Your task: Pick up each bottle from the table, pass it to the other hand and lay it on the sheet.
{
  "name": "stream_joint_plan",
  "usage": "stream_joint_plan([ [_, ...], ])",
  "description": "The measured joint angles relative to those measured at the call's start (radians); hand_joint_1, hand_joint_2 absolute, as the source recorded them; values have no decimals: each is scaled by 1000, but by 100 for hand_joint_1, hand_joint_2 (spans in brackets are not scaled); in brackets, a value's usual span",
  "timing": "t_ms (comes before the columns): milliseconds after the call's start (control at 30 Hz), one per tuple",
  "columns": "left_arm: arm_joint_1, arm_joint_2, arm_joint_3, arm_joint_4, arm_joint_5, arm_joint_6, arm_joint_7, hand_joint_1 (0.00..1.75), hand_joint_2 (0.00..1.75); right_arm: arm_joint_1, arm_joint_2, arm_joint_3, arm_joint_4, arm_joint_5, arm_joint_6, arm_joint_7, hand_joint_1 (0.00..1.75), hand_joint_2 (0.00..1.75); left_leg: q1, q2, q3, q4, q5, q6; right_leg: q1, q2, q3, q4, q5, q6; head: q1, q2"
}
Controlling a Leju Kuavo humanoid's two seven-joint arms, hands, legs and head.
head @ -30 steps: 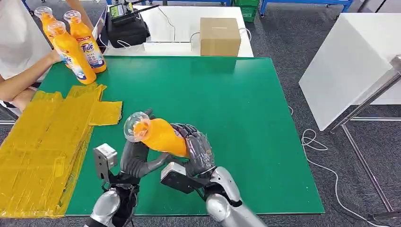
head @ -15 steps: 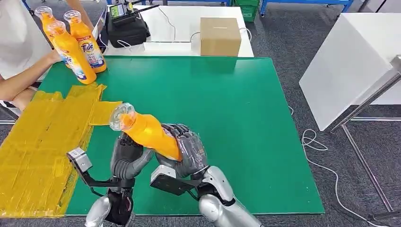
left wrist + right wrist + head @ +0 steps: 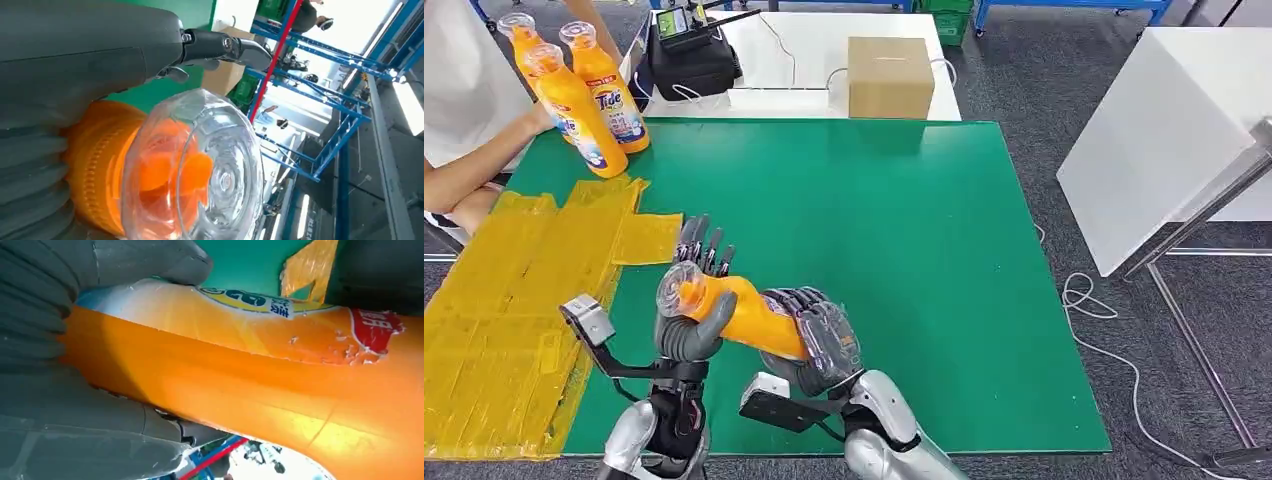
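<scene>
Above the green table's near edge, one glossy orange bottle lies gripped by right hand, left hand half-spread beneath its clear cap, three more standing at the far-left corner.

I see both arms entering from the lower edge of the head view, forearms raised and wrists brought close together over the near part of the table. My right hand is wrapped around the body of the orange bottle, fingers curled over the top and thumb underneath. My left hand sits at the bottle's neck end: its thumb curls against the neck just behind the clear cap, while its dark fingers stand extended and apart, pointing away from me.
</scene>
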Motion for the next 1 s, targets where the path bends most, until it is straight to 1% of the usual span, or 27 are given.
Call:
stream_joint_plan([
  [267, -31, 1, -2, 43, 2, -28, 55, 0, 175, -3, 1, 1, 20, 14, -29, 7, 175, 175, 0, 0, 0, 0, 0, 0, 0, 0, 0, 0, 0, 0, 0, 0],
  [567, -68, 7, -18, 105, -27, -43, 71, 0, 175, -7, 0, -3, 43, 10, -48, 10, 175, 175, 0, 0, 0, 0, 0, 0, 0, 0, 0, 0, 0, 0, 0, 0],
  [600, -70, 7, -21, 109, -28, -45, 72, 0, 175, -7, -1, -3, 44, 11, -51, 10, 175, 175, 0, 0, -1, 0, 0, 0, 0, 0, 1, 0, 0, 0, 0, 0],
  [667, -75, 8, -24, 116, -29, -45, 72, 0, 175, -7, -2, -4, 46, 11, -55, 10, 175, 175, 0, 0, -1, 0, 0, 0, 0, 0, 9, 0, 0, 0, 0, 0],
  [867, -87, 8, -29, 129, -35, -49, 72, 0, 175, -7, -2, -9, 48, 12, -64, 10, 175, 175, 0, 0, -1, 0, 0, 0, 0, 0, 9, 0, 0, 0, 0, 0],
  [1000, -98, 10, -34, 135, -37, -57, 72, 0, 175, -7, -2, -11, 47, 19, -98, 18, 175, 175, 0, 0, -1, 0, 1, 0, 0, 0, 9, 0, 1, 0, 0, 0],
])
